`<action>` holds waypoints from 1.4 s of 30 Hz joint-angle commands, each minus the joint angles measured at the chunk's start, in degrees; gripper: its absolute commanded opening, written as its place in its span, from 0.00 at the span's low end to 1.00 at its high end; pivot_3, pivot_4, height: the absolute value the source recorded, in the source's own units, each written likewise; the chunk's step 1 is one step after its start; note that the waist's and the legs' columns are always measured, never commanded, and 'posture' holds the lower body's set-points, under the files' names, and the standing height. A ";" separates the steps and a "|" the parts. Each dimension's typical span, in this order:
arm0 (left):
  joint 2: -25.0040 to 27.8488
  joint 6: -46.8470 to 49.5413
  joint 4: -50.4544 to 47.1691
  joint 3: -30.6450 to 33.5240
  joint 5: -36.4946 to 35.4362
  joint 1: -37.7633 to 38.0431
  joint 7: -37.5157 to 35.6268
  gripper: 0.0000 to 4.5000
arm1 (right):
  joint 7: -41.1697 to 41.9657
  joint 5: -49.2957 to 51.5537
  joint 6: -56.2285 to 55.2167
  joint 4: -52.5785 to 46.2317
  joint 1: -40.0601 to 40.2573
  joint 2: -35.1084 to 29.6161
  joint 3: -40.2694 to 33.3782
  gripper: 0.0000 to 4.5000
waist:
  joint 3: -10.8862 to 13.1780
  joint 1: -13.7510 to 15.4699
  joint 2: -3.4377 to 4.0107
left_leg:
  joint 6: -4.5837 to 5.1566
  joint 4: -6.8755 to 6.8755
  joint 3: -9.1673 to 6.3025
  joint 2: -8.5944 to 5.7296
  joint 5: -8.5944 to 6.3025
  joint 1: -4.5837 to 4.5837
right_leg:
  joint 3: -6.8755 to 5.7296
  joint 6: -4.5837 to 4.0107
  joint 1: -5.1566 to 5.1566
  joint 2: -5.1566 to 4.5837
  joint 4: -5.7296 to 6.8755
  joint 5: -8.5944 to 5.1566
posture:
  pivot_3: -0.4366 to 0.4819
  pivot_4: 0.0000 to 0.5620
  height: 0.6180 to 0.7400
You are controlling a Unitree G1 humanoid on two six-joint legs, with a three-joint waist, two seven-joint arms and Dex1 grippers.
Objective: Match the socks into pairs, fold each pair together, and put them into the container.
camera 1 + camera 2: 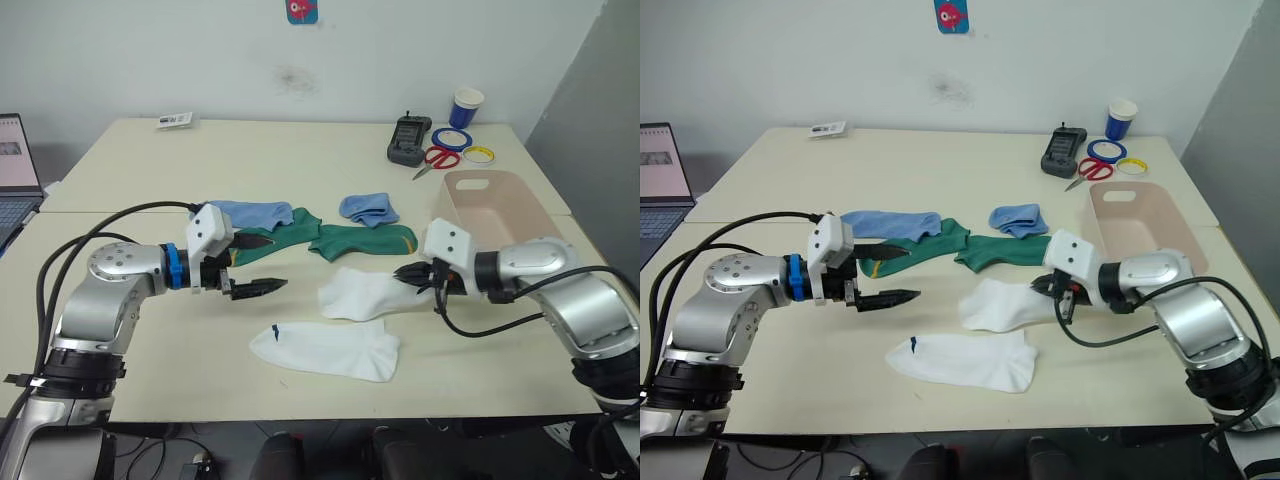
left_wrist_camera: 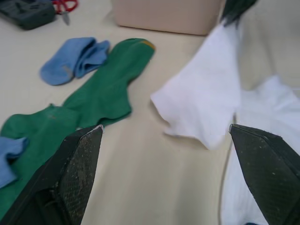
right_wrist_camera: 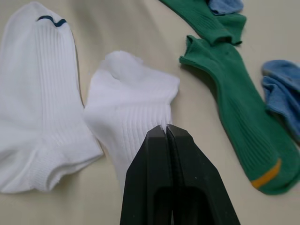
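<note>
Six socks lie mid-table. My right gripper is shut on the toe end of one white sock, pinching its edge. The second white sock lies flat nearer the front edge. Two dark green socks lie behind them. A light blue sock lies flat at the back left, and another is bunched at the back. My left gripper hovers open left of the white socks, with nothing between its fingers. The beige-pink container stands empty behind my right arm.
At the back right of the table are a blue-and-white paper cup, tape rolls, red scissors and a dark device. A laptop sits at the far left. A small label lies at the back.
</note>
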 commanded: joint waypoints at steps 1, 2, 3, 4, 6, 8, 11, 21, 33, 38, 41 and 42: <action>-0.74 -2.81 -1.22 -0.37 0.62 -0.20 0.09 1.00 | -0.23 -1.90 -2.27 4.66 -1.92 1.24 2.16 0.00 | 0.00 -0.02 0.00 | 0.00 0.00 0.00 0.00 0.00 0.00 | 0.00 -0.01 0.00 0.01 0.00 0.00 | 0.48 0.27 0.93; -1.11 -3.11 -0.90 -0.46 0.70 -0.22 0.26 1.00 | -0.86 -2.61 -2.20 6.50 -2.37 2.11 3.22 0.00 | 0.00 0.00 0.00 | 0.00 0.00 0.00 0.03 0.00 0.00 | 0.00 -0.01 0.00 0.03 0.00 0.01 | 0.48 0.27 0.93; -1.38 -3.61 -0.56 -0.59 0.91 -0.19 0.33 1.00 | -1.81 -3.30 -1.70 8.38 -2.93 3.21 3.99 0.00 | 0.00 0.00 0.00 | 0.00 0.01 0.01 0.03 0.00 0.00 | 0.01 -0.01 0.00 0.03 0.00 0.01 | 0.48 0.27 0.93; -1.58 -4.29 -0.20 -0.78 1.33 -0.16 0.44 1.00 | -2.31 -4.20 -1.91 10.23 -3.44 4.05 4.75 0.00 | 0.00 -0.01 0.00 | 0.00 0.01 0.03 0.02 0.00 0.00 | 0.03 -0.01 0.00 0.03 0.00 0.01 | 0.48 0.27 0.93; -2.02 -5.67 0.51 -1.00 2.05 -0.07 0.71 1.00 | -3.32 -6.76 -4.06 13.44 -4.19 4.84 6.08 0.00 | 0.00 0.04 0.01 | 0.00 0.01 0.06 0.02 0.00 -0.03 | 0.06 -0.02 -0.03 0.03 0.00 0.01 | 0.48 0.27 0.93; -2.26 -6.43 0.77 -0.93 2.27 0.21 0.83 1.00 | -5.03 -8.79 -6.69 15.40 -4.81 5.43 6.00 0.05 | 0.01 0.15 0.01 | 0.00 0.01 0.06 0.01 0.00 -0.06 | 0.06 -0.04 -0.04 0.03 -0.01 0.02 | 0.48 0.27 0.93; -2.68 -8.75 1.97 -1.00 3.41 0.49 1.11 1.00 | -7.54 -8.71 -7.58 15.06 -5.97 6.63 2.84 0.21 | 0.01 0.13 0.02 | 0.00 0.01 0.07 0.00 0.00 -0.06 | 0.07 -0.04 -0.05 0.02 -0.02 0.03 | 0.48 0.27 0.93; -6.36 4.59 -2.05 -1.17 -0.46 1.80 6.61 1.00 | -12.72 -0.03 2.83 -7.08 4.75 8.31 -10.28 1.00 | 0.01 0.25 0.02 | 0.00 0.01 -0.02 0.02 0.00 -0.09 | -0.02 -0.01 0.00 0.01 -0.02 0.01 | 0.48 0.27 0.93; -16.91 44.24 -7.07 3.68 -16.06 -0.02 28.23 1.00 | -18.15 9.82 14.09 -25.65 14.88 9.10 -12.29 1.00 | 0.02 0.16 0.01 | -0.01 0.04 -0.06 -0.01 0.00 0.05 | -0.03 0.03 0.13 0.01 0.00 0.00 | 0.48 0.27 0.93; -24.09 49.12 -1.25 4.89 -16.22 -4.05 35.58 1.00 | -19.84 11.04 15.41 -26.75 15.50 8.16 -11.97 1.00 | 0.00 0.12 -0.01 | -0.01 0.03 -0.08 -0.07 0.00 0.02 | 0.00 0.04 0.13 0.02 -0.05 0.00 | 0.48 0.27 0.93; -27.31 51.03 1.29 5.63 -16.18 -5.83 38.66 0.91 | -20.37 11.31 15.59 -26.98 15.46 7.57 -11.78 1.00 | 0.00 0.14 -0.01 | -0.01 0.02 -0.10 -0.08 0.00 0.02 | -0.01 0.03 0.13 0.02 -0.04 0.00 | 0.48 0.27 0.93; -28.24 51.30 1.94 5.95 -16.07 -6.25 39.67 0.86 | -20.52 11.51 15.64 -27.06 15.41 7.39 -11.80 1.00 | 0.00 0.15 -0.01 | -0.01 0.01 -0.11 -0.08 0.01 0.02 | -0.02 0.04 0.13 0.02 -0.04 0.00 | 0.48 0.27 0.93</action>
